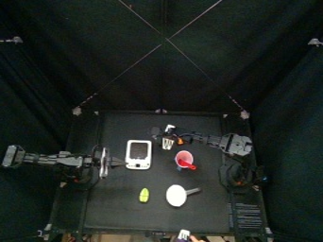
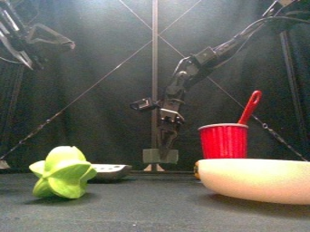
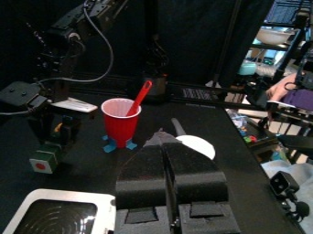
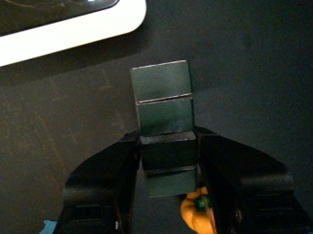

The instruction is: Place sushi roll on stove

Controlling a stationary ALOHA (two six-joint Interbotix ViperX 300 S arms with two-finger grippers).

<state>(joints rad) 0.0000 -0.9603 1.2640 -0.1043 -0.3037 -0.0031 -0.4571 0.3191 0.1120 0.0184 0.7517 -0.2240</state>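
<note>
Sushi roll (image 3: 43, 164) held up off the tabletop (image 1: 113, 128) by the right tool, just off the stove's far right corner as seen from the top view, not on it. Small long block, clearly longer than wide, so a long axis shows. Pale face with a red spot turned toward the left wrist camera.

Stove (image 1: 139, 154) lying flat, long axis running front to back across the tabletop, dark ring marks on its face. Cannot read any writing on stove, roll or cup.

Right tool (image 2: 162, 127) hanging point-down straight over the roll, beside the stove's far right corner, jaws closed on the roll and holding it, no gap showing between them and the roll. Left tool (image 3: 171, 151) held up in the air just left of the stove, jaws pressed together, holding nothing.

Red cup (image 2: 223, 141) upright to the right of the stove, red stick (image 2: 252, 104) leaning in it. White round dish (image 1: 177, 195) in front of the stove and to its right. Yellow-green item (image 2: 63, 172) in front of the stove, near the tabletop's front edge.
</note>
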